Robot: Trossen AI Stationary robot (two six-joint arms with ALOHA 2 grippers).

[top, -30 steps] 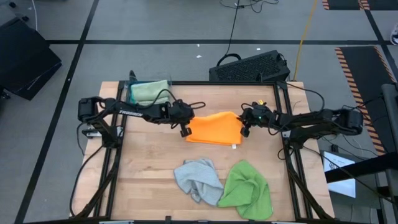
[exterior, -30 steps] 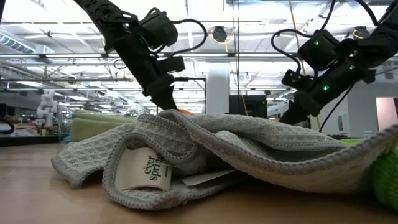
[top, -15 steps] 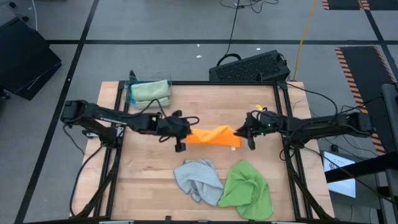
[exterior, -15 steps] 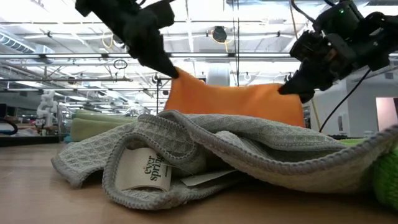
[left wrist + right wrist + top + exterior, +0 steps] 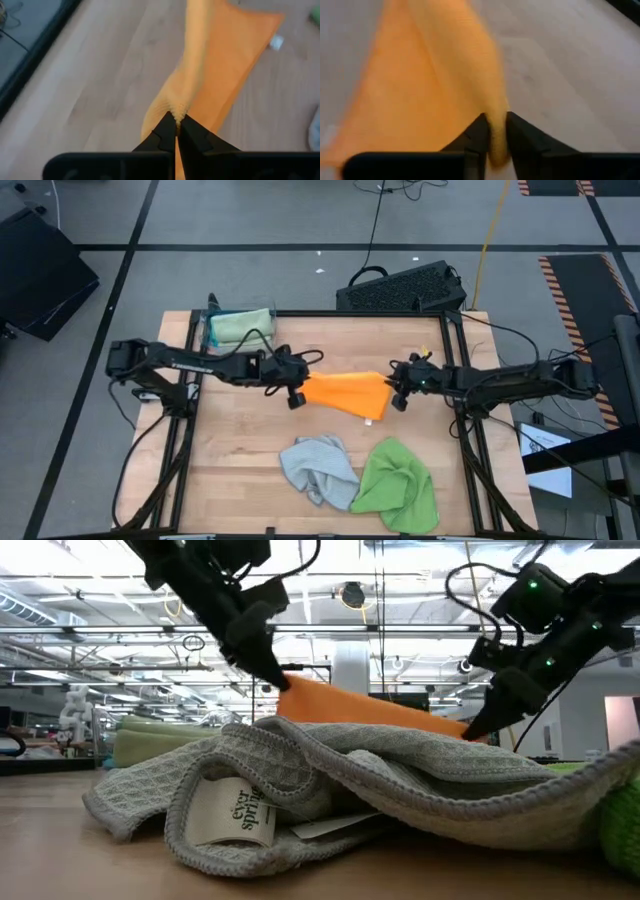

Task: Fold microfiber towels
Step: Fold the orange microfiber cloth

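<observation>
Left end effector [image 5: 297,392] pinched tight on one end of the orange towel [image 5: 347,393], right end effector [image 5: 396,394] starting to open on the opposite end. Cloth stretched between the two, raised above the middle of the worktop [image 5: 250,445]. Nearer the front edge, grey towel [image 5: 317,466] and bright green towel [image 5: 395,484] crumpled side by side, touching.

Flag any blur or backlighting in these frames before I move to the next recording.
Right wrist view: the orange microfiber towel smears with motion blur. Left wrist view: slightly soft. Low view: bright ceiling lights backlight both arms into silhouettes; the near light grey waffle-weave towel is sharp. High view: evenly lit.
</observation>
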